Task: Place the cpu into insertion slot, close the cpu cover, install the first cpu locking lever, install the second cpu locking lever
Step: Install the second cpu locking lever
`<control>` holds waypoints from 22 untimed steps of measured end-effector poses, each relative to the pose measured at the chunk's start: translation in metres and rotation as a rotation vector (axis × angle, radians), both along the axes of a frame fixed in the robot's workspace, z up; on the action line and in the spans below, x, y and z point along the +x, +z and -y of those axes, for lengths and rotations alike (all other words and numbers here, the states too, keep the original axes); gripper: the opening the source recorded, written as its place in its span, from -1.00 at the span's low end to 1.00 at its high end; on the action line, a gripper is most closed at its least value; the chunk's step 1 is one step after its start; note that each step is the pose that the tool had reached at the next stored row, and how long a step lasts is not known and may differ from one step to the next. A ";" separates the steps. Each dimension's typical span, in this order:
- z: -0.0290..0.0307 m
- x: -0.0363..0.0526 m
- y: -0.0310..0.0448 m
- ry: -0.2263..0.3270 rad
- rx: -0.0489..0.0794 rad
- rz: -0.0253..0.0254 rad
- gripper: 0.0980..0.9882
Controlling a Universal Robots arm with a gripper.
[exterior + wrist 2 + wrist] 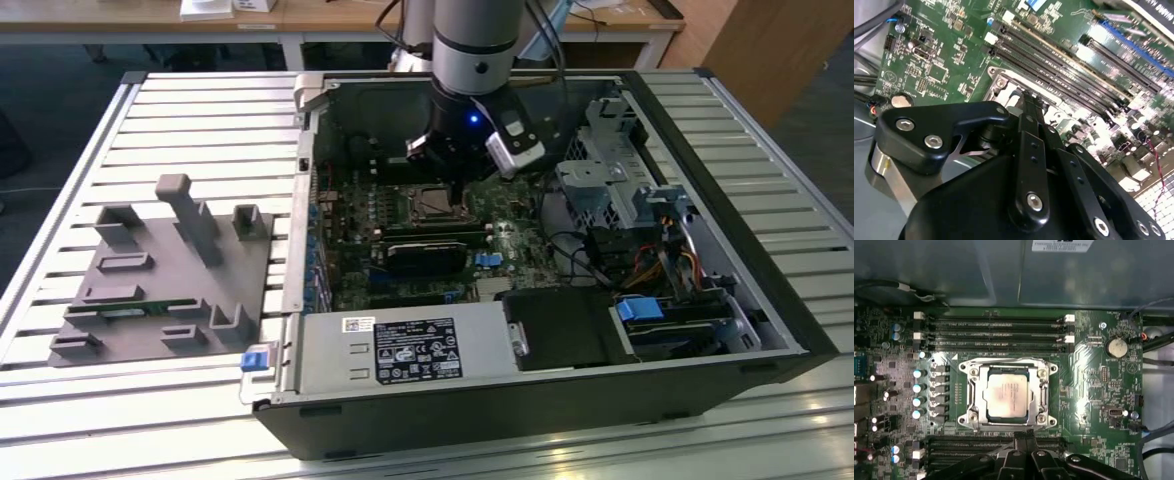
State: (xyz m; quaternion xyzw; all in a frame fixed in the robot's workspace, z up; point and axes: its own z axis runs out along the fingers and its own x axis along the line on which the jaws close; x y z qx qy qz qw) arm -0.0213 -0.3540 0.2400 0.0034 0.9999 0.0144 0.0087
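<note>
Hovering pincer (1026,436) beside cpu cover (1007,396), cpu (1005,395) seated, print unreadable

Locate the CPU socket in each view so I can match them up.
Exterior view: square black metal-rimmed insertion slot mid-motherboard, just below the gripper.
First wrist view: centre of board, pale silvery-grey square cpu seated inside the dark-silver metal cpu cover.
Second wrist view: metal corner beyond the black gripper linkage.
Shared landmark: long black memory slots alongside.
</note>
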 end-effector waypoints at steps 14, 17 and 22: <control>0.0182 -0.0005 -0.0028 0.000 0.054 -0.0134 -0.98; 0.0188 -0.0038 -0.0031 0.001 0.054 -0.0134 -0.98; 0.0189 -0.0208 -0.0033 0.000 0.054 -0.0133 -0.98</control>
